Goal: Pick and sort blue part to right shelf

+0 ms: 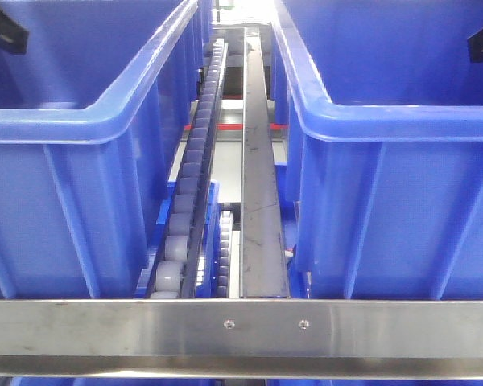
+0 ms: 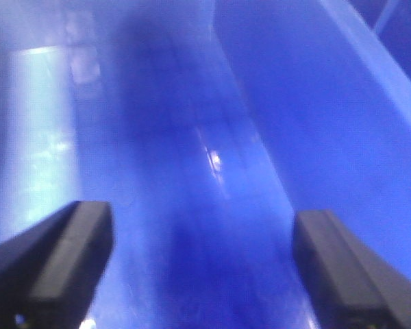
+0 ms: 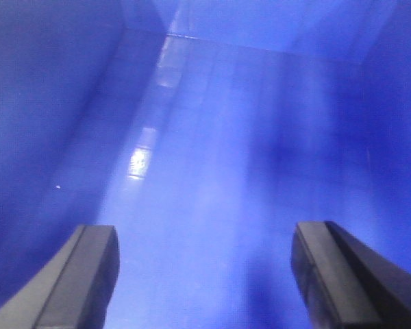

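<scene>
Front-facing view shows no blue part anywhere, so we cannot say which way it lies from either arm, nor its long axis. We see only the right shelf [image 1: 241, 326], its roller track [image 1: 195, 173] running between two blue bins [image 1: 80, 161]. Both wrist views look into blue bin interiors; the left end effector [image 2: 202, 267] and right end effector [image 3: 202, 274] are spread and hold nothing.

Front view sharp, evenly lit; both wrist views soft, blue-washed, white glare spots on bin floor [image 3: 138, 163].
</scene>
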